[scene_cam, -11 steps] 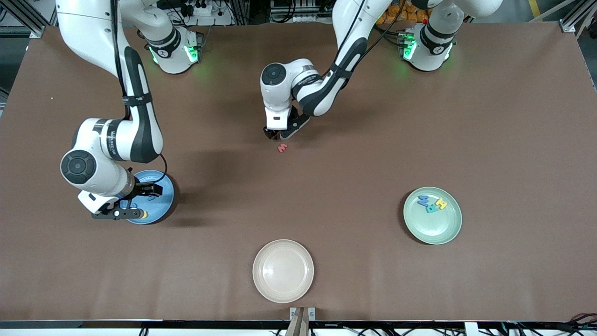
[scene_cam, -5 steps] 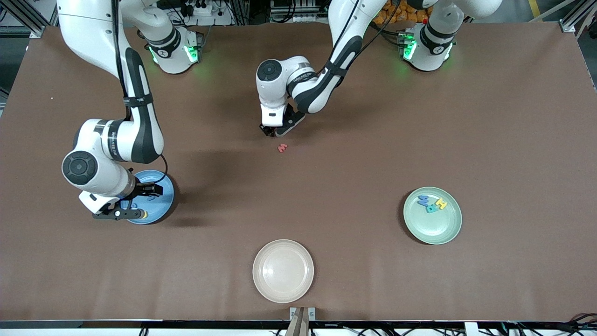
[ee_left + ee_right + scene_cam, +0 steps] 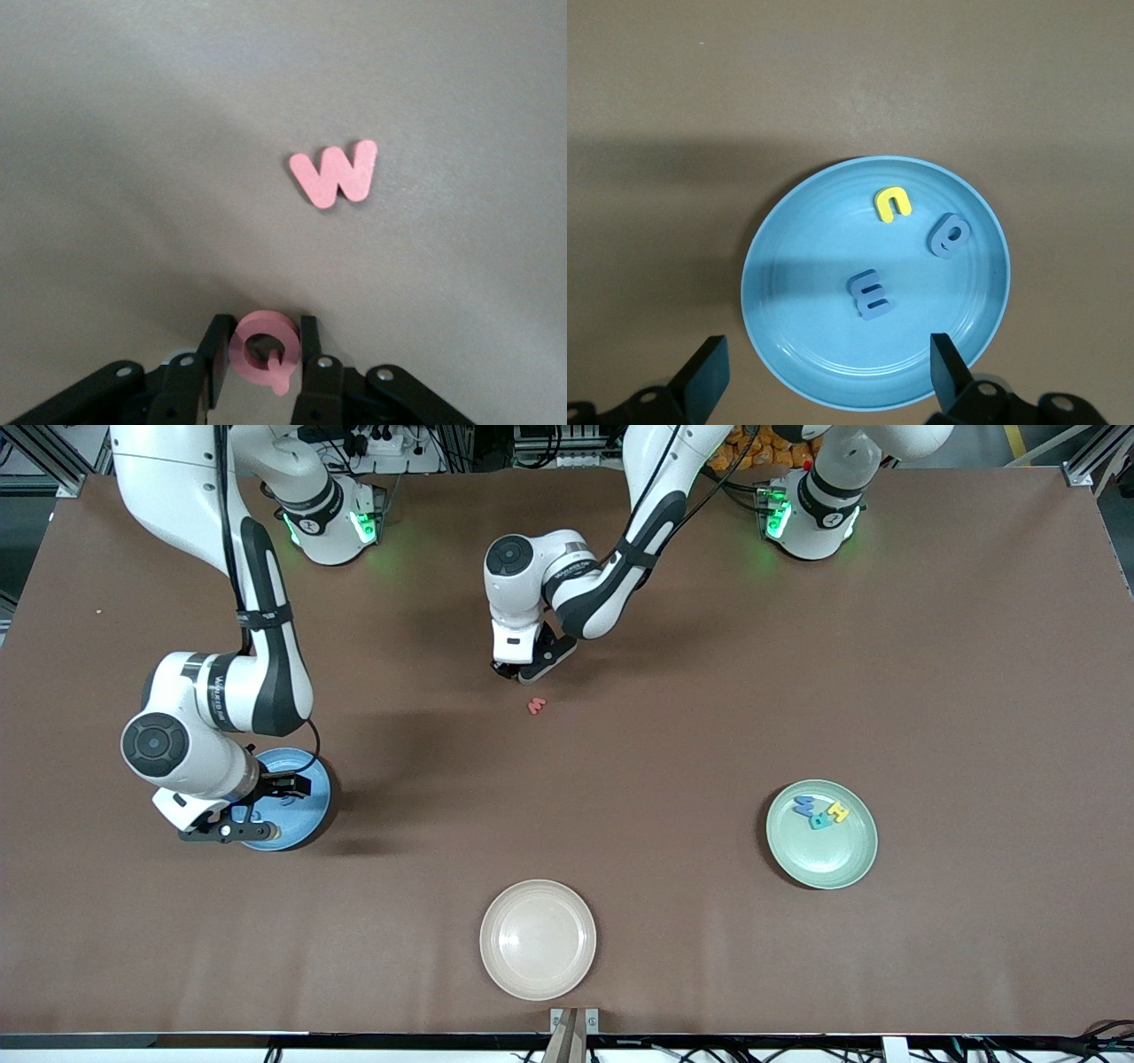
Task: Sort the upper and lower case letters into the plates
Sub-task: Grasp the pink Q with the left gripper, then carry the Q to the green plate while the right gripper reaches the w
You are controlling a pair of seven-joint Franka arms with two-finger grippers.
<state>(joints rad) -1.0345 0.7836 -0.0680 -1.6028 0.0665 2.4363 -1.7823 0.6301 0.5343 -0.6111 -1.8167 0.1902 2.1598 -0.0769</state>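
Glossy white arm shells [image 3: 221, 531], black joint bands and cables, green-lit bases [image 3: 332, 527], black two-finger grippers, silver screws on the finger mounts

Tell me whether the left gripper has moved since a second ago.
Yes. The left gripper, shut on the pink Q, has drawn away from the pink w on the table, toward the robots' bases.

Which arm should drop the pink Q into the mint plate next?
Left. The left gripper is already shut on the pink Q, down at the table beside the pink w. The mint green plate lies toward its end. The right gripper hangs open over the light blue plate.
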